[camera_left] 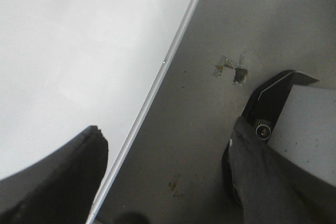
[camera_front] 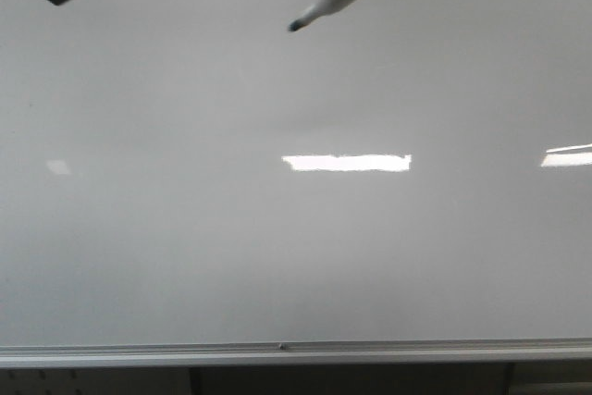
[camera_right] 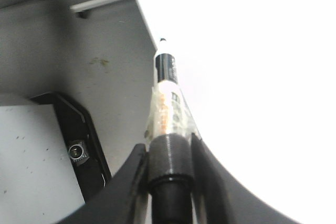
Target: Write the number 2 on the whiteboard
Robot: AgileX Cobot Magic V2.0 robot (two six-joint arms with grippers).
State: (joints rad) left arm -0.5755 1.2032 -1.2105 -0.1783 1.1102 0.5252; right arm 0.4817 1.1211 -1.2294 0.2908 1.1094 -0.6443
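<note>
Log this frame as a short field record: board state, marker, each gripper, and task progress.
board: large glossy pale grey-white whiteboard with silver metal frame edge, glare patches, no writing visible
marker: white-bodied, black-tipped marker, tip pointing at the board; contact cannot be told
right gripper: right gripper shut on the marker's barrel
left gripper: left gripper holds nothing, jaws apart, near the board's frame edge
progress: number 2 not yet written

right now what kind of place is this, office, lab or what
Probably a lab or workshop test bay: a large whiteboard with a metal frame stands upright, the right end effector holds a marker, and the floor is bare scuffed concrete.
</note>
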